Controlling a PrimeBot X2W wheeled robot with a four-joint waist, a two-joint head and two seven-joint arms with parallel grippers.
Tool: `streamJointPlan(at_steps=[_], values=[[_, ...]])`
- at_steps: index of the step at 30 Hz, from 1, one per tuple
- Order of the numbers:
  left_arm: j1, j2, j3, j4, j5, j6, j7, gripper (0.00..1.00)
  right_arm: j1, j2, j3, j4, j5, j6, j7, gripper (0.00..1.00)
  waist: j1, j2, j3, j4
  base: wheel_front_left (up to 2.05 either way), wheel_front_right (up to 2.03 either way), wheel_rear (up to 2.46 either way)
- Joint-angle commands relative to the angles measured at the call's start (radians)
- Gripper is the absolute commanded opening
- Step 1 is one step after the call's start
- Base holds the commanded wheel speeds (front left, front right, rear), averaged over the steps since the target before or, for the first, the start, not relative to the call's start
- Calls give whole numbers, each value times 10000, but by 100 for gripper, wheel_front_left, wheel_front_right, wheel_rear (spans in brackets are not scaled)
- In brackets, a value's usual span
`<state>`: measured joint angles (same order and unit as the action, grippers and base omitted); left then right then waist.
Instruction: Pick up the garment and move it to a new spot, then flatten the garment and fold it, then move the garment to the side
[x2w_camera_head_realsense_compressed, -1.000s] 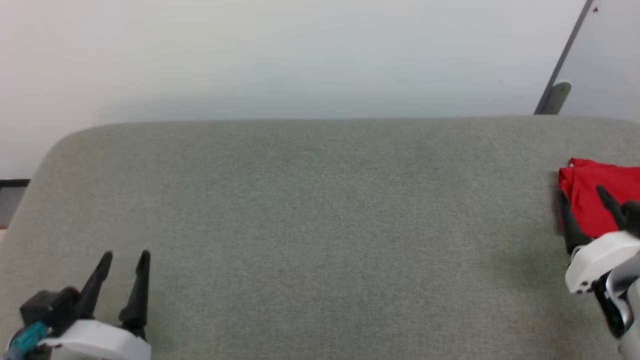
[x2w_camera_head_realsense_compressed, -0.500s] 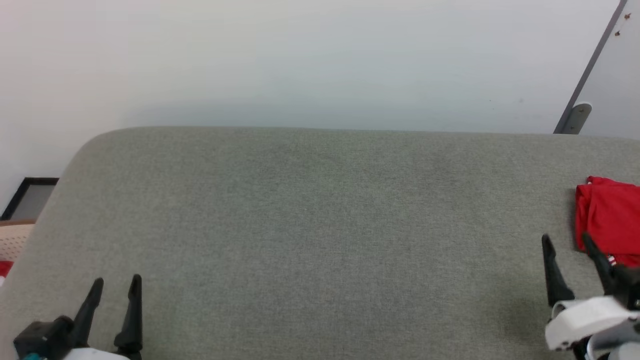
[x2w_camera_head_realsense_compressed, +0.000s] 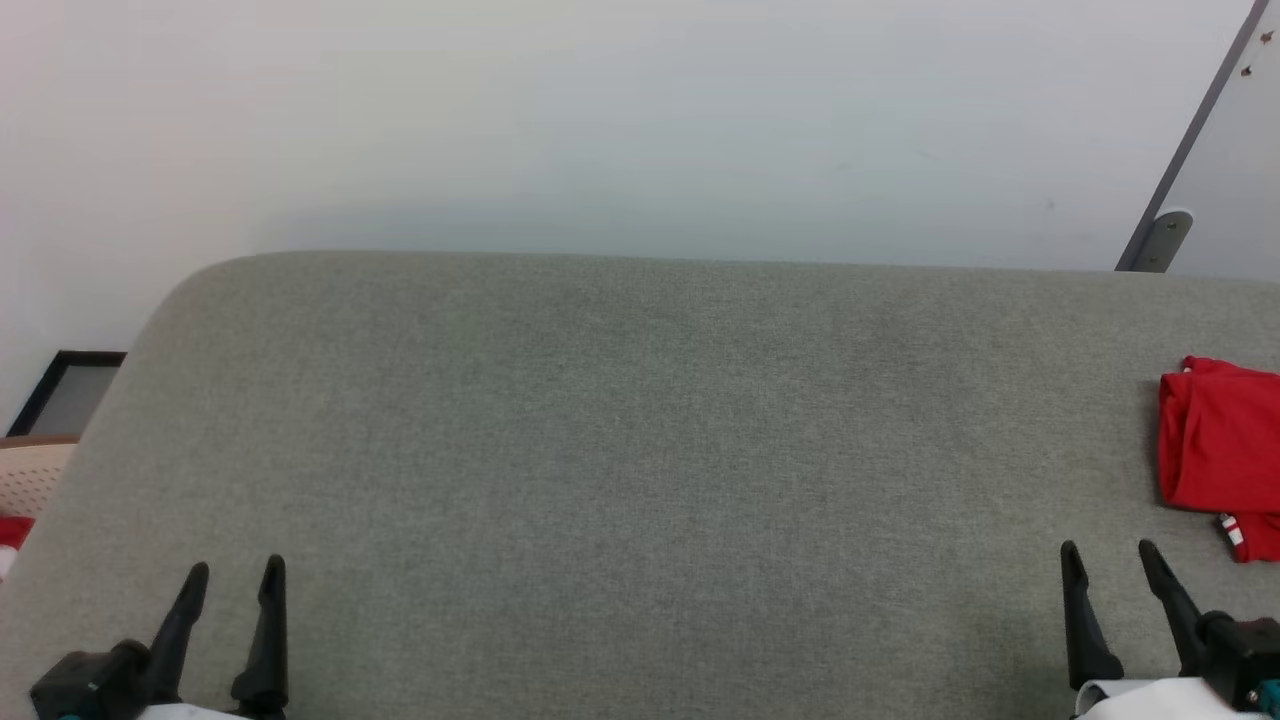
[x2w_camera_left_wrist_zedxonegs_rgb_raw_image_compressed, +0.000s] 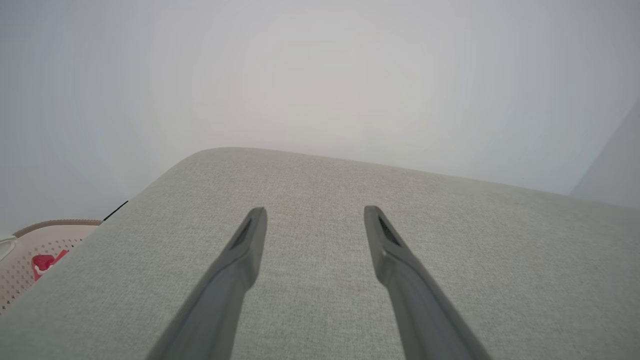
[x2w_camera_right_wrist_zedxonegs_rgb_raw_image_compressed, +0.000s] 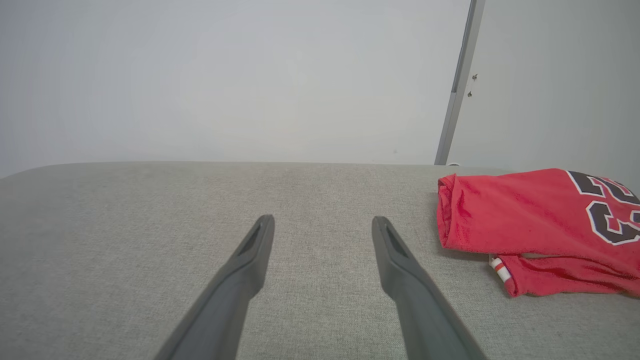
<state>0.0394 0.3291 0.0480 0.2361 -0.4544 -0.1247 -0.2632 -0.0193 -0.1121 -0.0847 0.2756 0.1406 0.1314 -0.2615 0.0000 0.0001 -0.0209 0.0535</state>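
Garment (x2w_camera_head_realsense_compressed: 1220, 440) lies folded at the right edge of the worktop (x2w_camera_head_realsense_compressed: 640, 450); the right gripper (x2w_camera_head_realsense_compressed: 1107, 547), over it a second ago, has drawn back beside it, jaws spread and empty like those of the left gripper (x2w_camera_head_realsense_compressed: 237, 565), so the task looks finished

A grey fabric-covered worktop (x2w_camera_head_realsense_compressed: 640, 450) with a rounded far-left corner is seen against a plain white wall (x2w_camera_head_realsense_compressed: 600, 120). Off the worktop's left edge, a beige perforated basket (x2w_camera_left_wrist_zedxonegs_rgb_raw_image_compressed: 30, 245) is set lower down, and a small red cloth (x2w_camera_left_wrist_zedxonegs_rgb_raw_image_compressed: 45, 261) is lying in it. Behind the basket, a dark-framed panel (x2w_camera_head_realsense_compressed: 65, 390) is seen. Beyond the worktop's far-right corner, a slanted grey post (x2w_camera_head_realsense_compressed: 1190, 140) with a small bracket (x2w_camera_head_realsense_compressed: 1163, 238) at its foot is seen.
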Motion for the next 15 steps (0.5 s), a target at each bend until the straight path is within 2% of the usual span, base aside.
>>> streamJointPlan(at_steps=[1, 13, 14, 15], values=[[51, -18, 16, -55, 73, -67, -9, 100, 192, 106, -26, -94, -115, -17, -35, 100, 0, -1, 7, -15, 0, 0, 0], [12, 55, -210, -243, -111, -64, -9, 100, 336, 261, 66, -81, -151, -17, -36, 100, 0, -1, 19, -81, 0, 0, 0], [5, 12, -211, -207, -66, -29, 1, 0, 265, 238, 36, -55, -70, 0, 2, 0, 0, -1, 19, -81, 0, 0, 0], [23, -48, -222, -149, -70, -29, 2, 0, 294, 255, 32, 22, -62, 2, 12, 0, 1, -1, 19, -82, 0, 0, 0]])
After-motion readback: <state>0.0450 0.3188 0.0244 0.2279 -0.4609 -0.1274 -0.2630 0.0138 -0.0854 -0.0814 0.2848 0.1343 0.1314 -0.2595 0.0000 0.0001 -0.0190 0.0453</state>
